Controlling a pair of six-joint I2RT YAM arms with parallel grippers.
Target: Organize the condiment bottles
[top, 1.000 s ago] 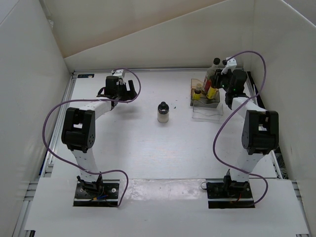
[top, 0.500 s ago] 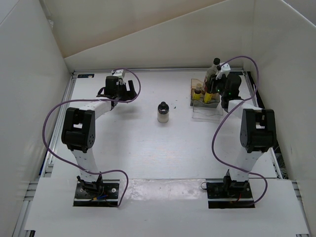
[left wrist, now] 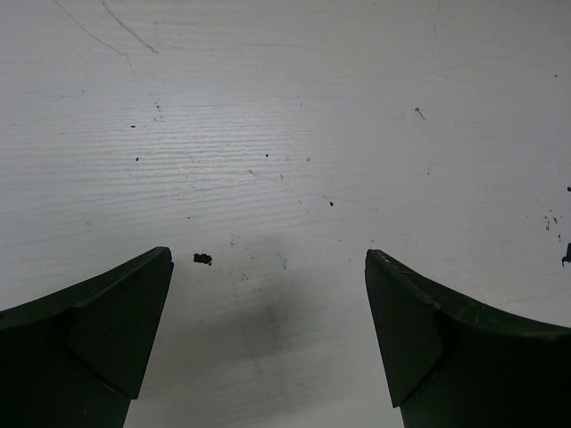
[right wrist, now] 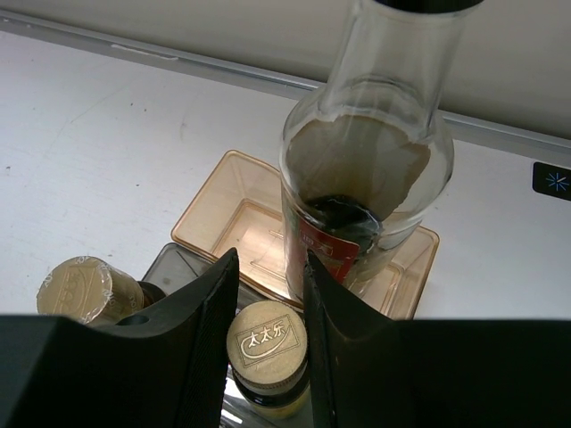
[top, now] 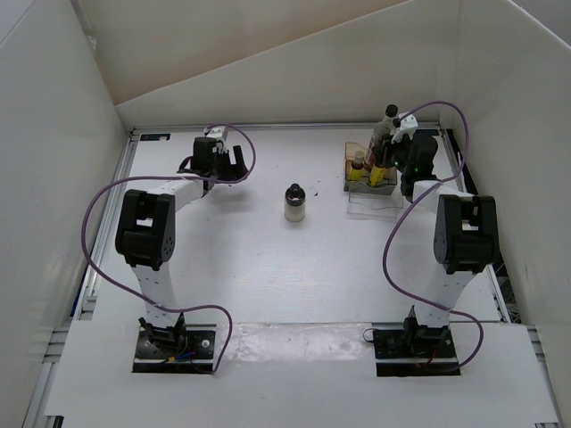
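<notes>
In the right wrist view my right gripper is shut on the brown cap of a tiny yellow bottle, just in front of the tall clear bottle with the red label. A second brown-capped bottle stands to its left. From above, the right gripper is over the brownish tray at the back right, by the tall bottle and the other small bottle. The squat whitish bottle stands alone at mid-table. My left gripper is open over bare table at the back left.
A clear sheet or lid lies in front of the tray. White walls close the table at the back and on both sides. The right wall is close to the right arm. Purple cables loop off both arms.
The right wrist has come down over the tray with the small bottle in its jaws. The left arm has shifted slightly to the right.
</notes>
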